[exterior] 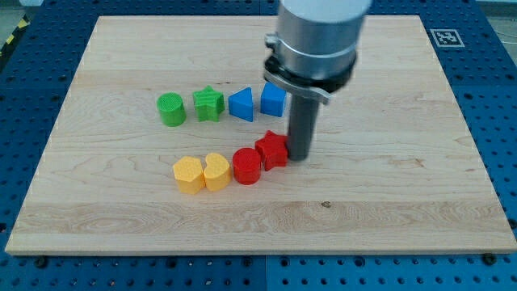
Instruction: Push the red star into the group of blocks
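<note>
The red star (272, 149) lies near the board's middle, touching the red cylinder (247, 166) at its lower left. My tip (298, 157) stands right against the star's right side. To the left of the red cylinder are a yellow heart (216, 171) and a yellow block (188, 175), forming a curved row. Above them a second row holds a green cylinder (170, 110), a green star (208, 103), a blue triangle (241, 105) and a blue cube (273, 100).
The wooden board (388, 186) lies on a blue perforated table. The arm's grey body (315, 40) hangs over the board's top middle and hides part of it. A fiducial marker (445, 37) sits at the board's top right corner.
</note>
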You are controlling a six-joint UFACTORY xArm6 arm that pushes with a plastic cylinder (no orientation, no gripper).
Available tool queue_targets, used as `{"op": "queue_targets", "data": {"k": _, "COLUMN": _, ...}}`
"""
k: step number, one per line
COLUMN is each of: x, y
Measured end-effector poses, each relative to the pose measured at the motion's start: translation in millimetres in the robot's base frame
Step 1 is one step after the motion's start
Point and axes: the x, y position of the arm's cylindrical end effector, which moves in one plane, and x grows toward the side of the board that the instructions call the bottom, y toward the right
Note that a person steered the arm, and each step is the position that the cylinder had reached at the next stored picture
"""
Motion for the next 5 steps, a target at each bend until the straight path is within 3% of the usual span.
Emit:
{"op": "queue_targets", "data": {"k": 2, "x": -8.3, "y": -32.7}}
{"op": "queue_targets", "data": {"k": 5, "x": -27.9, "y": -37.1}}
